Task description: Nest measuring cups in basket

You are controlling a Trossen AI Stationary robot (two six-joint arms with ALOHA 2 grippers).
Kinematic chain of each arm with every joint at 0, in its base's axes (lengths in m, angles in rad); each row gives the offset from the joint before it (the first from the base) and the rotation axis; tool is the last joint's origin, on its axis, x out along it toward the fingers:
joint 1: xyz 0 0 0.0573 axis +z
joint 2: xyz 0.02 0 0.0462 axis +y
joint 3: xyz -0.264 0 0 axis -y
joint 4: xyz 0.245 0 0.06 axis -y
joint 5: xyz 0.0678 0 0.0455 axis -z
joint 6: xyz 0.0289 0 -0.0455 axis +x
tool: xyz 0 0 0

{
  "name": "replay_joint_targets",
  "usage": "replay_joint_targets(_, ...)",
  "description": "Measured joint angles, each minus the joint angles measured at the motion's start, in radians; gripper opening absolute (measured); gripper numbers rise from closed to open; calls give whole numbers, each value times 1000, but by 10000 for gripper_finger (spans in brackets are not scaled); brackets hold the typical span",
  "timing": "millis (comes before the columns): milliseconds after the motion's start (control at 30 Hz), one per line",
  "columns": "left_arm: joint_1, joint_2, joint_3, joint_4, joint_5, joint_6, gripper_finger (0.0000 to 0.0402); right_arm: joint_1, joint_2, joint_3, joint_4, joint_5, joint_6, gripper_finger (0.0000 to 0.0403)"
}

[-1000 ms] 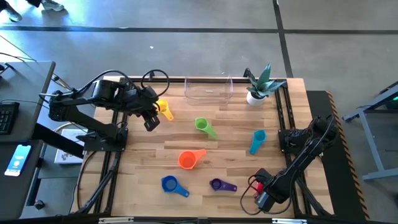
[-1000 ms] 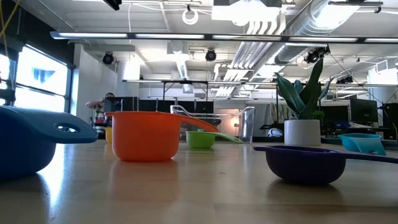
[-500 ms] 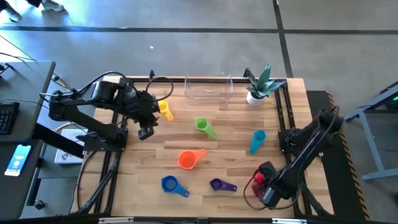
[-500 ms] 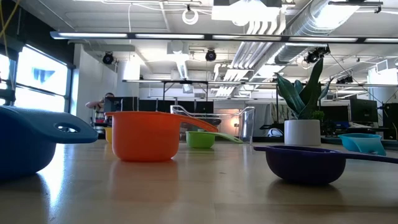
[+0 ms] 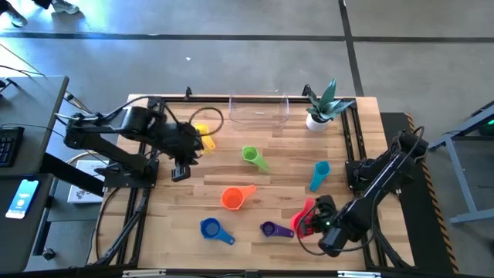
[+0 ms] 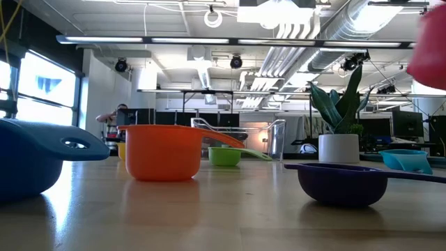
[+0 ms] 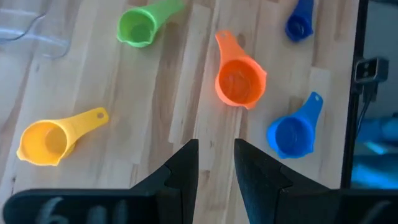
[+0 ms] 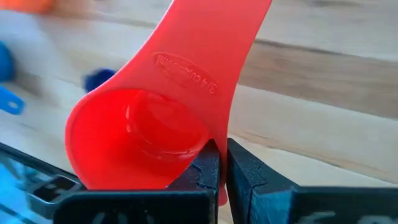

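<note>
Between the right gripper's (image 8: 221,180) shut fingers (image 8: 249,177) sits the red cup (image 8: 155,124).

A wooden table (image 5: 270,181) of pale planks fills the middle of the high view, set on a grey concrete floor (image 5: 231,46). At its far right corner, just beside the clear bin, stands a small white pot (image 5: 316,120) with a spiky green plant (image 5: 326,99), upright. Off the table's left side lie a phone (image 5: 22,196) with a lit screen and part of a keyboard (image 5: 8,145) on a dark desk.
</note>
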Motion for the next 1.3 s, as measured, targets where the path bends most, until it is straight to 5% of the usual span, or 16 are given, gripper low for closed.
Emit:
replay_joint_targets(467,-50,174,-1,-6,7,225,92,-139,-1,146,12,176,-45,0)
replay_joint_targets(867,-67,108,-1,-11,10,288,92,-282,84,226,245,237,-209,0)
replay_joint_targets(1033,-100,97,-19,19,19,275,92,-315,137,311,173,261,-266,0)
replay_joint_targets(1300,-128,95,-241,184,22,260,92,-322,145,421,-113,243,-244,0)
